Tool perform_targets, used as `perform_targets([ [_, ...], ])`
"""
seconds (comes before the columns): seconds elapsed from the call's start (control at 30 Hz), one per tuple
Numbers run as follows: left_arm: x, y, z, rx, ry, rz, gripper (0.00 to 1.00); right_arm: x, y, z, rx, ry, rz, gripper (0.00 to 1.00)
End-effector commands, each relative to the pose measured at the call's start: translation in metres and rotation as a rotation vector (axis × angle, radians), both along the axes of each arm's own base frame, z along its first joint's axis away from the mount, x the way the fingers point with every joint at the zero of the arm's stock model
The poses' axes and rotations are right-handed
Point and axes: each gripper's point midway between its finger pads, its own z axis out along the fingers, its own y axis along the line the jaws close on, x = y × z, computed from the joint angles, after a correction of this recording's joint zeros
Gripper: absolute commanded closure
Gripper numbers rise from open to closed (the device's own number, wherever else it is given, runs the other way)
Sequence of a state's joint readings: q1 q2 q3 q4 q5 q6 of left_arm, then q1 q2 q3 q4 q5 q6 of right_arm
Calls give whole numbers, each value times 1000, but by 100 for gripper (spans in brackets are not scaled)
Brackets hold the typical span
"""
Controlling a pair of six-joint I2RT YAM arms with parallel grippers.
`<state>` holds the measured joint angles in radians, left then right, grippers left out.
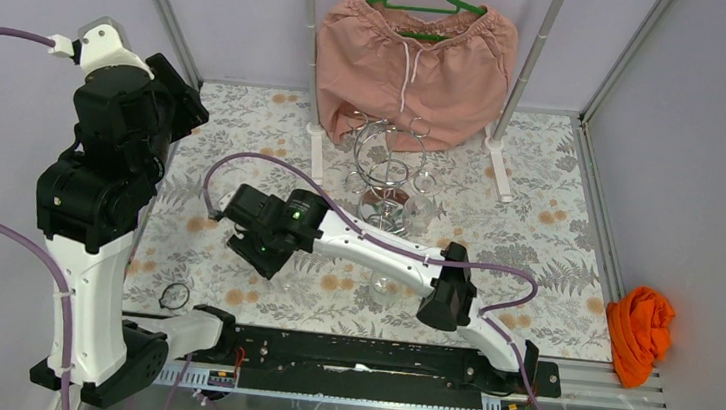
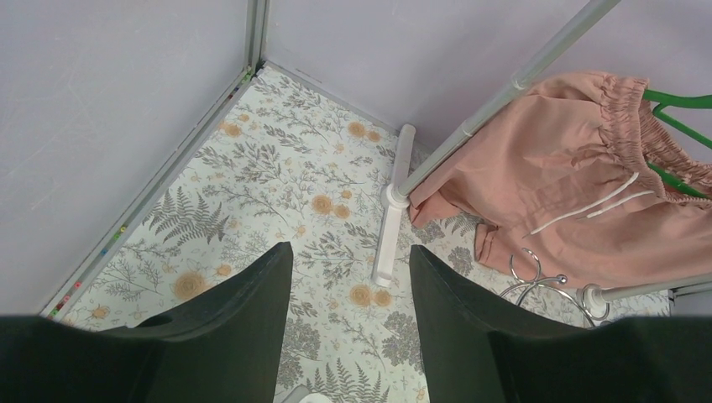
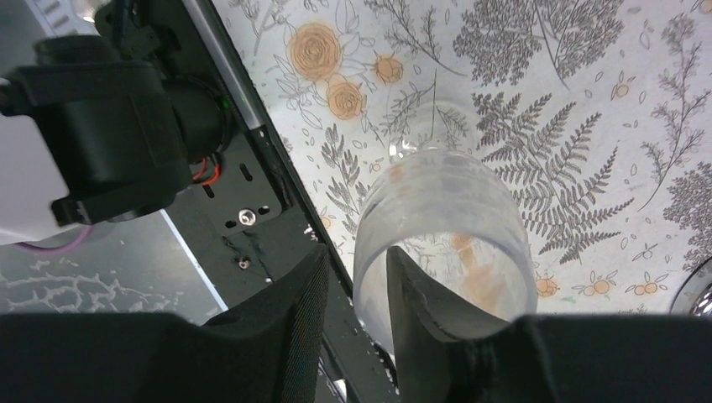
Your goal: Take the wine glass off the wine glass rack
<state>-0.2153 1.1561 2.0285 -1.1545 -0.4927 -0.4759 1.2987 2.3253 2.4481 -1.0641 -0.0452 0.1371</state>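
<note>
The wine glass rack [image 1: 388, 167] is a chrome wire stand at the back middle, with clear glasses still hanging on it; its loops also show in the left wrist view [image 2: 546, 285]. My right gripper [image 1: 259, 255] is near the table's front left, over a clear wine glass [image 3: 453, 210] seen mouth-on, stem pointing away. In the right wrist view the gripper [image 3: 357, 250] straddles the glass wall. One finger is inside the bowl and the other is outside, apart from the glass. My left gripper [image 2: 348, 248] is open and empty, raised at the far left [image 1: 180, 97].
Pink shorts [image 1: 414, 54] hang on a green hanger from the white-footed clothes rail [image 1: 316, 150] behind the rack. Another glassy round shape [image 1: 383, 287] lies under my right forearm. An orange cloth [image 1: 640, 332] sits at the right edge. The black base rail [image 1: 354, 357] runs along the front.
</note>
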Motion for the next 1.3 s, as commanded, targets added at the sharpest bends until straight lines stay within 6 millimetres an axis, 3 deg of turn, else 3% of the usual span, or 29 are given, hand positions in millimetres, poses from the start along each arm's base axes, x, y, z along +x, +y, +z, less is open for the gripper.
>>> perform_targets([
  [0.0, 1, -2, 11, 5, -48, -18, 39, -4, 7, 76, 187, -35, -6, 61],
  [0.3, 2, -3, 10, 4, -45, -22, 39, 2, 1, 111, 263, -80, -42, 60],
  [0.63, 8, -12, 7, -5, -41, -66, 39, 47, -39, 164, 313, -312, -232, 60],
  [0.83, 20, -30, 1, -33, -45, -149, 39, 99, -105, 189, 374, -378, -478, 60],
  [1.03, 34, -58, -8, -77, -43, -278, 39, 146, -188, 205, 423, -407, -687, 60],
  [1.27, 45, -78, -12, -116, -45, -370, 39, 169, -270, 206, 483, -400, -873, 61],
])
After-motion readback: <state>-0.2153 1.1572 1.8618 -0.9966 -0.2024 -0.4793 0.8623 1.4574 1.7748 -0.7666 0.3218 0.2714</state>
